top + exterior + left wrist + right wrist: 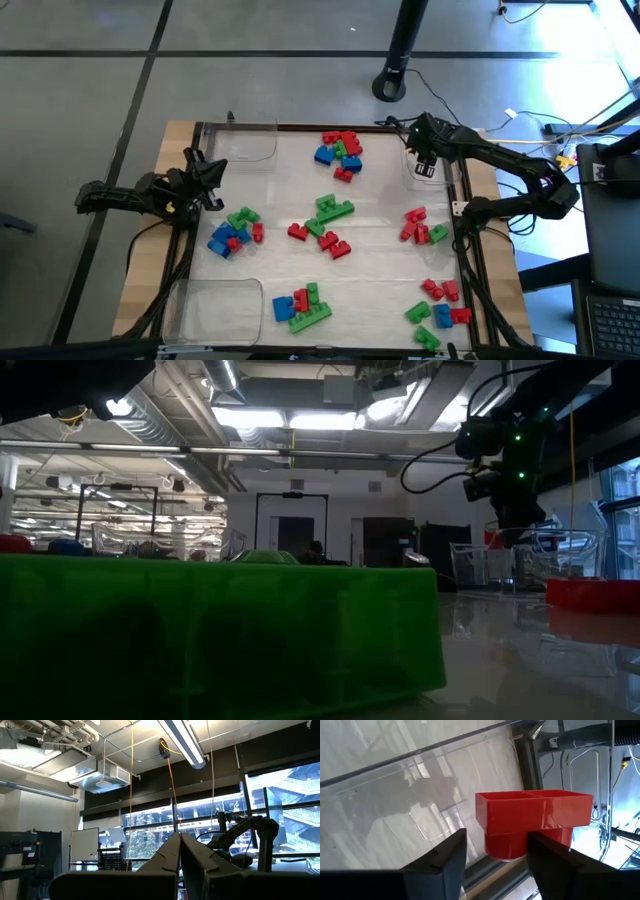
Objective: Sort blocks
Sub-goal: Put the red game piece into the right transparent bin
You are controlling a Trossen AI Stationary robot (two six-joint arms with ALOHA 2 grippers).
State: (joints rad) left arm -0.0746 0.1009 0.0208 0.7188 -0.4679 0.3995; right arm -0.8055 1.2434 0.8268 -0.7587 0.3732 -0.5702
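Right gripper: the right gripper [424,165] hung over the clear tray [441,172] at the table's far right corner, fingers [445,857] spread apart.
Red block: a red block [530,822] sat between those fingers (studs down, hollow underside toward the wrist camera); a gap showed beside one finger, and whether the other finger touched it could not be told, so no grip was evident.
Left gripper: the left gripper [212,180] waited at the table's left edge, raised and pointing across the room, its fingers [167,857] pressed together with nothing between them.
Blocks on the table: red, green and blue blocks lay in loose clusters, one at the far middle [340,152], one at the centre [325,225], one near the left arm [232,232], one at the near middle [302,305], one at mid right [420,227] and one at the near right [438,312].
Other trays: a clear tray [245,145] stood at the far left corner and another [215,305] at the near left corner.
Low camera: a green block [220,630] filled the lower left of that view (very close to the lens).
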